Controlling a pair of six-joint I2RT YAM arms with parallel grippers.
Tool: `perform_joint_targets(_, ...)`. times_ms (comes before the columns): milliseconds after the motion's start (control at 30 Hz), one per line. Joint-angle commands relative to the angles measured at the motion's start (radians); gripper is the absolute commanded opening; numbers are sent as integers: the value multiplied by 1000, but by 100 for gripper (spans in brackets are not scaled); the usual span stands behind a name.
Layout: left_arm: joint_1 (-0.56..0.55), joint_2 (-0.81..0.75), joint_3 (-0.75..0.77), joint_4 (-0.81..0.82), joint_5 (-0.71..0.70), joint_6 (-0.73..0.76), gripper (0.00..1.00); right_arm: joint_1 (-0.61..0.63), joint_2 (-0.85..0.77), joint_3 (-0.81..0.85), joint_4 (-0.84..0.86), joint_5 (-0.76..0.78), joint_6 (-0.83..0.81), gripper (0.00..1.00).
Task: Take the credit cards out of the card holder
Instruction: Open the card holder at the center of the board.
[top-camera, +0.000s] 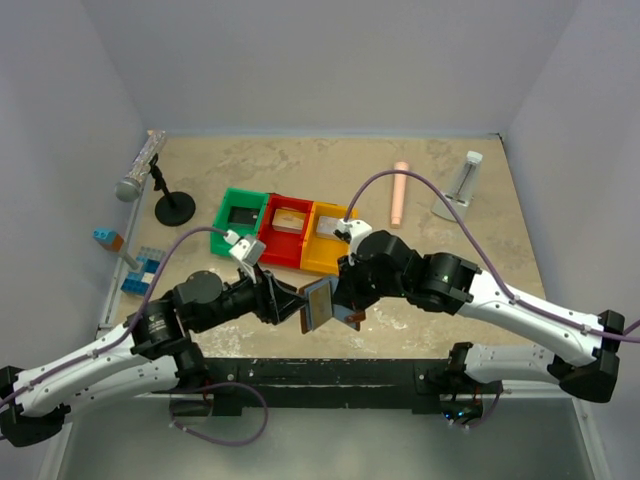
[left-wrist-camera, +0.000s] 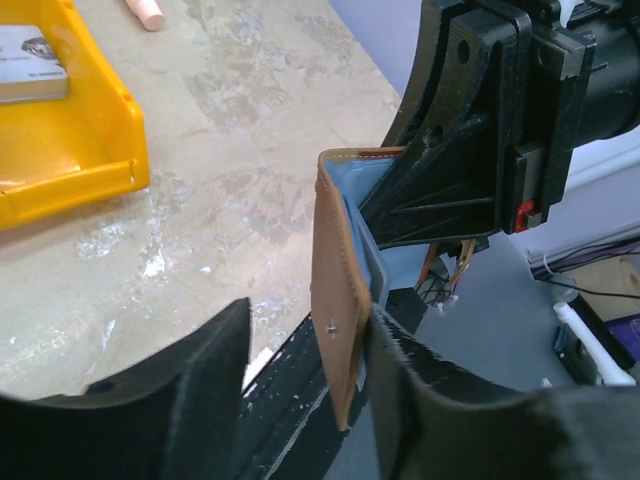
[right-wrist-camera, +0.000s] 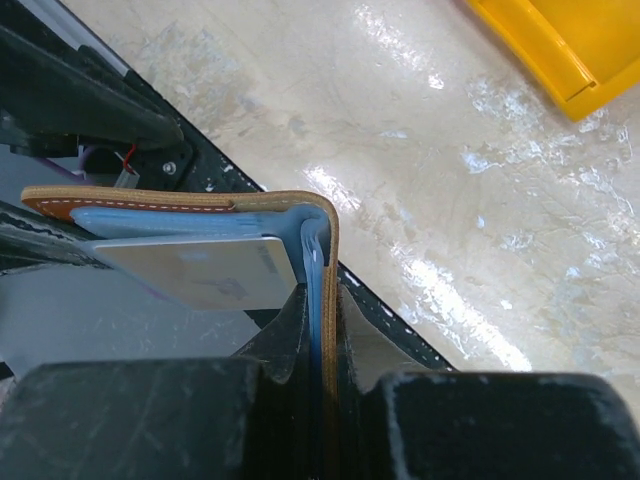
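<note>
Marbled beige tabletop; card holder (top-camera: 320, 303) up over its near edge, right gripper (right-wrist-camera: 320, 330) clamped on one flap, left gripper (left-wrist-camera: 310, 335) released around the other flap; grey card (right-wrist-camera: 200, 270) pokes out, print unreadable.

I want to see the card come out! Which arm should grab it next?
Probably left. The right jaws are clamped on one flap of the card holder, holding it in the air. The left jaws stand open around the other flap, free to pinch the grey card poking out.

Green bin (top-camera: 224, 214), red bin (top-camera: 283, 260), yellow bin (top-camera: 319, 266) in a row, microphone (top-camera: 138, 170) on stand at left, peach cylinder (top-camera: 400, 193), blue blocks (top-camera: 141, 272)
</note>
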Motion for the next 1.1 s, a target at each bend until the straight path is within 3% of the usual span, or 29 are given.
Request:
perform_joint_targets(0,-7,-53,-41,44,-80,-27,61,-2,-37,-19,8,11,12,0)
perform_joint_targets(100,-7,-102,-61,-5,-159,-56,69,-3,-41,-50,2,31,24,0)
perform_joint_targets(233,-7,-168,-94,-88,-259,-113,71,-5,-23,-108,34,29,62,0)
perform_joint_targets(333,-7,-179,-121,-93,-252,-156,65,-6,12,-145,83,15,91,0)
perform_joint_targets(567,-8,-17,-182,110,-36,-240,44,-28,103,-234,238,-47,177,0)
perform_joint_targets(1067,-16,215,-263,374,29,-280,35,-97,225,-371,487,-170,268,0)
